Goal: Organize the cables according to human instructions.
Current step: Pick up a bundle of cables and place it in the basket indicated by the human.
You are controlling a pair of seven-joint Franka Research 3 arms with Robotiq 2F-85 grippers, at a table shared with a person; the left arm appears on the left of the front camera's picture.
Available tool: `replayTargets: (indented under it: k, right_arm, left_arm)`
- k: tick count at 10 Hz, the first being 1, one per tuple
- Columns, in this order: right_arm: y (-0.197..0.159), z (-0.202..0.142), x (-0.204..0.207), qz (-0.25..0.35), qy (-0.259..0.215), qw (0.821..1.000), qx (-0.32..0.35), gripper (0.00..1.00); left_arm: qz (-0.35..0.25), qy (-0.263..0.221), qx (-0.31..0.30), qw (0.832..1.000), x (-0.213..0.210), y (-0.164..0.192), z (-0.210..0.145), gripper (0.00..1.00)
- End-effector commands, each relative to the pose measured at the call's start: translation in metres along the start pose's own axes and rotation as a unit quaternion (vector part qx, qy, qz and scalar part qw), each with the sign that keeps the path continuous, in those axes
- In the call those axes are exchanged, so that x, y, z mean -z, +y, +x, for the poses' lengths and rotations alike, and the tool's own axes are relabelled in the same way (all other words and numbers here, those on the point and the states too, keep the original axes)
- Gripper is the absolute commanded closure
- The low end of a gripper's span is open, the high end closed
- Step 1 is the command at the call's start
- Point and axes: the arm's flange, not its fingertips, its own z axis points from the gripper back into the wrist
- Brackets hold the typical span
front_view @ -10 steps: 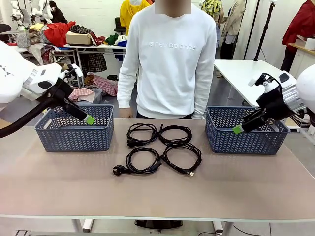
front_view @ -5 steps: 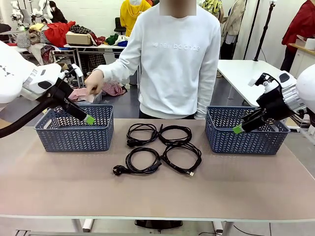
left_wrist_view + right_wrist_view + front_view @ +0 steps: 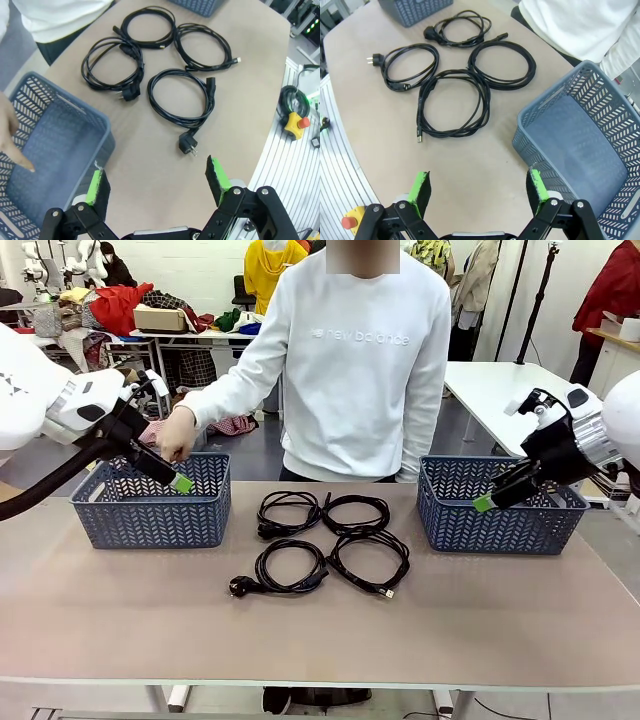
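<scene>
**Person points to a basket; both arms idle, nothing lifted yet**

Front view: the human (image 3: 350,370) stands at the far side of the table (image 3: 500,630) with one hand (image 3: 178,435) over the back rim of the basket at picture left (image 3: 150,515). I read that as the instruction being given. The four cables (image 3: 325,540) lie coiled at the table's centre, between that basket and the basket at picture right (image 3: 500,525). The left gripper (image 3: 180,483) and right gripper (image 3: 483,503) each hover by their own basket, holding nothing.

Left wrist view: the jaws are spread wide. At the left edge a finger dips into the basket, and the coils sit in the upper middle.

Right wrist view: the jaws are likewise released, with the coils at upper left and the empty basket at right.

The next move would be to reach to the centre and close on one coil (which one is meant, I cannot tell).

The tabletop is plain beige. Behind it, clothes (image 3: 120,305) are heaped on tables at upper left.
</scene>
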Motion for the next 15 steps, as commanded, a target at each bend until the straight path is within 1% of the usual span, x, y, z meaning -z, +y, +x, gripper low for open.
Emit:
replayTargets:
  k: [1, 4, 5, 7, 9, 10, 12, 14, 15]
  right_arm:
    - [-0.003, -0.001, 0.002, 0.004, -0.006, 1.000, -0.004, 0.00]
    - [-0.003, -0.001, 0.002, 0.004, -0.006, 1.000, -0.004, 0.00]
    - [-0.003, -0.001, 0.002, 0.004, -0.006, 1.000, -0.004, 0.00]
    - [-0.003, -0.001, 0.002, 0.004, -0.006, 1.000, -0.004, 0.00]
    - [-0.003, -0.001, 0.002, 0.004, -0.006, 1.000, -0.004, 0.00]
    - [-0.003, -0.001, 0.002, 0.004, -0.006, 1.000, -0.004, 0.00]
    - [-0.003, -0.001, 0.002, 0.004, -0.006, 1.000, -0.004, 0.00]
    - [-0.003, -0.001, 0.002, 0.004, -0.006, 1.000, -0.004, 0.00]
    - [-0.003, -0.001, 0.002, 0.004, -0.006, 1.000, -0.004, 0.00]
  left_arm:
    - [-0.009, -0.009, 0.007, 1.000, 0.003, 0.003, -0.004, 0.00]
    - [-0.009, -0.009, 0.007, 1.000, 0.003, 0.003, -0.004, 0.00]
    - [0.000, 0.000, 0.000, 1.000, 0.000, 0.000, 0.000, 0.00]
    - [-0.004, 0.034, 0.067, 0.997, 0.015, -0.008, 0.018, 0.00]
    - [-0.030, 0.068, 0.127, 0.989, 0.039, -0.022, 0.039, 0.00]
    - [-0.055, 0.084, 0.163, 0.981, 0.057, -0.034, 0.049, 0.00]
    - [-0.102, 0.123, 0.232, 0.960, 0.093, -0.057, 0.060, 0.00]
    - [-0.136, 0.164, 0.277, 0.937, 0.128, -0.077, 0.065, 0.00]
    - [-0.140, 0.176, 0.294, 0.929, 0.142, -0.083, 0.065, 0.00]
